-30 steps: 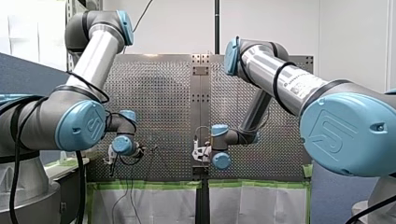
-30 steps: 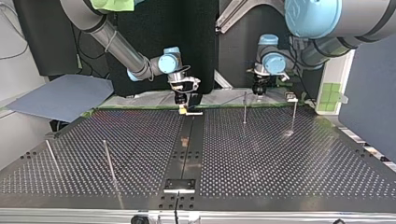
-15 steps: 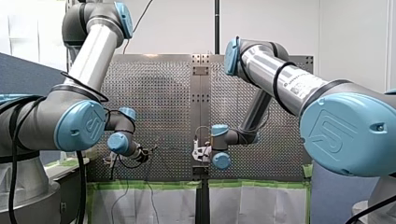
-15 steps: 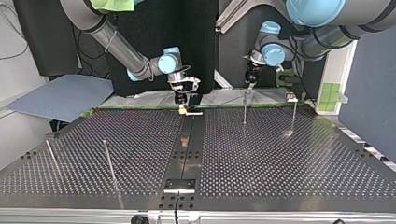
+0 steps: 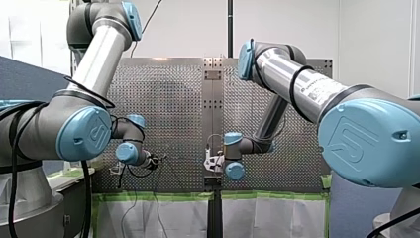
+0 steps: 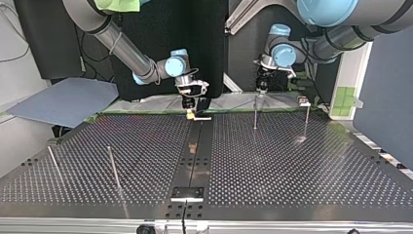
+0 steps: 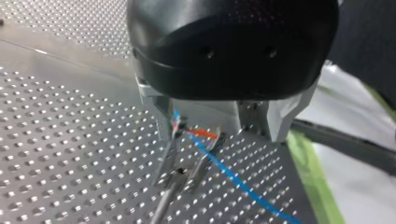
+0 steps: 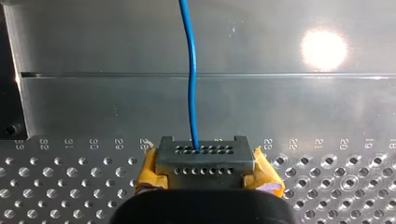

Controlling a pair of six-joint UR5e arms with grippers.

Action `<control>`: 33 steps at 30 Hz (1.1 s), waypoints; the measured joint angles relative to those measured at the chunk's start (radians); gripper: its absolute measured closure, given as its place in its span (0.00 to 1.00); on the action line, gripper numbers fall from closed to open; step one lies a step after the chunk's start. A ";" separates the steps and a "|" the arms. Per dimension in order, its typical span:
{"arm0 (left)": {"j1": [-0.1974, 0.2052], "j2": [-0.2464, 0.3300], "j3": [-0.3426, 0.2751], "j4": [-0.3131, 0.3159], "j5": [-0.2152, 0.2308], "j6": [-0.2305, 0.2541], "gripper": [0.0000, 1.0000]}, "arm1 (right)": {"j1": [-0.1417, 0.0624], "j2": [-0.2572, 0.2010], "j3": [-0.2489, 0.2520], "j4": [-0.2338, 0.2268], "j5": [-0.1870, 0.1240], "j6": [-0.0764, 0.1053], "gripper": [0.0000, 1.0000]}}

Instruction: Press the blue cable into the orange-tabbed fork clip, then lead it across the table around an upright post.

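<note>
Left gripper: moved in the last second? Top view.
Yes. In the top view my left gripper has shifted toward the view's left: it was to the right of the upright post and now hangs almost over the post's top.

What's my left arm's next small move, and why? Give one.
Probably press my left gripper down a little: the cable crosses between the clip's prongs by its orange tab, and it does not look seated yet.

We count two claws: our left claw [image 6: 261, 90] and our right claw [image 6: 194, 110]. On the one surface [image 6: 292, 170] stand four thin posts [image 6: 254, 113]. There is one blue cable [image 8: 191, 84], one orange-tabbed fork clip [image 7: 201, 134] and one dark block with holes [image 8: 204, 159].
</note>
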 joint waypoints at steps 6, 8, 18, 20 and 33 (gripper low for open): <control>-0.001 0.000 -0.015 0.047 -0.029 0.019 0.00 | 0.000 0.000 0.000 0.000 0.000 0.000 1.00; -0.001 0.000 -0.017 0.060 -0.033 0.019 0.00 | 0.000 0.000 0.000 0.000 0.000 -0.001 1.00; -0.004 0.000 -0.018 0.078 -0.027 0.005 0.00 | 0.000 0.000 0.000 -0.001 0.000 0.000 1.00; -0.004 0.000 -0.019 0.077 -0.027 0.003 0.00 | 0.000 0.000 0.000 -0.002 0.001 0.001 1.00; -0.005 0.000 -0.019 0.071 -0.028 -0.007 0.00 | 0.000 0.000 0.000 0.000 -0.003 0.002 1.00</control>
